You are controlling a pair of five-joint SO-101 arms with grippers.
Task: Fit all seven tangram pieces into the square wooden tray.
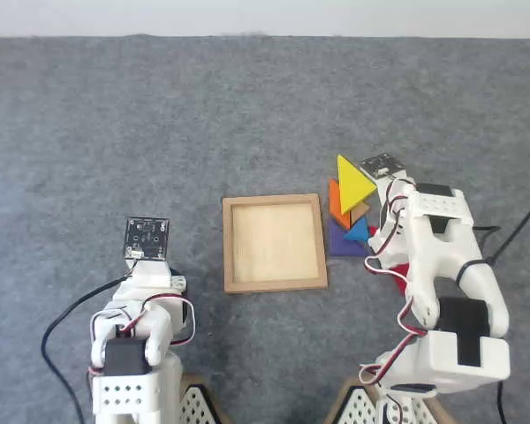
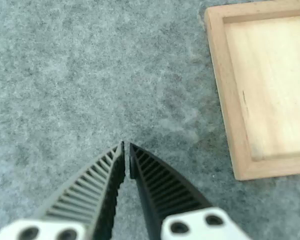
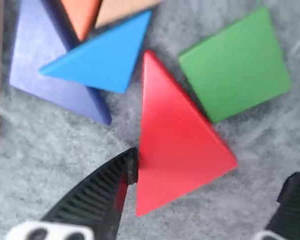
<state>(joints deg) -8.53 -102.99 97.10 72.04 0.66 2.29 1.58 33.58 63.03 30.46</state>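
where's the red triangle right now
The red triangle lies flat on the grey mat between the right gripper's open fingers in the right wrist view, with the blue triangle and green square right beside it.

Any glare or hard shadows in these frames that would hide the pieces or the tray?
High view: even, soft light, no glare on the wooden tray; the carpet shows no hard shadows. Left wrist view: tray rim evenly lit. Right wrist view: red triangle and green square matte, with thin dark shadows only where the blue triangle overlaps the purple piece.

high: overhead, far | wrists: close, downward | high+left share: tray point(image 1: 227, 247) point(image 2: 217, 65)
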